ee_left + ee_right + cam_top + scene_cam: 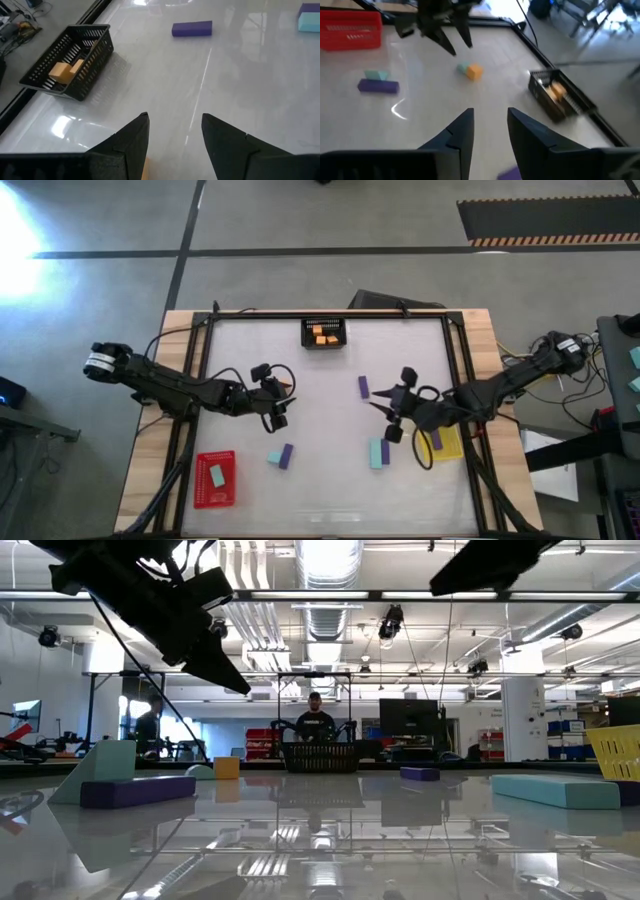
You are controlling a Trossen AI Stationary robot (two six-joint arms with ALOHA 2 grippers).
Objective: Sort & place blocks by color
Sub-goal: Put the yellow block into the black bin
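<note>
My left gripper (279, 406) (173, 118) hangs open above the table's middle left, with an orange block (474, 72) and a small teal block (463, 67) lying on the table beside it. My right gripper (387, 409) (490, 111) is open and holds nothing, raised right of centre, near a lone purple block (364, 387). A teal and a purple block (280, 456) lie together near the front left. Another teal and purple pair (379, 452) lies front right. Orange blocks (64, 71) sit in the black tray (324, 333).
A red tray (215, 479) at the front left holds a teal block (216, 475). A yellow tray (446, 444) under my right arm holds a purple block (436, 438). The black tray stands at the far edge. A person (316, 720) stands in the room beyond.
</note>
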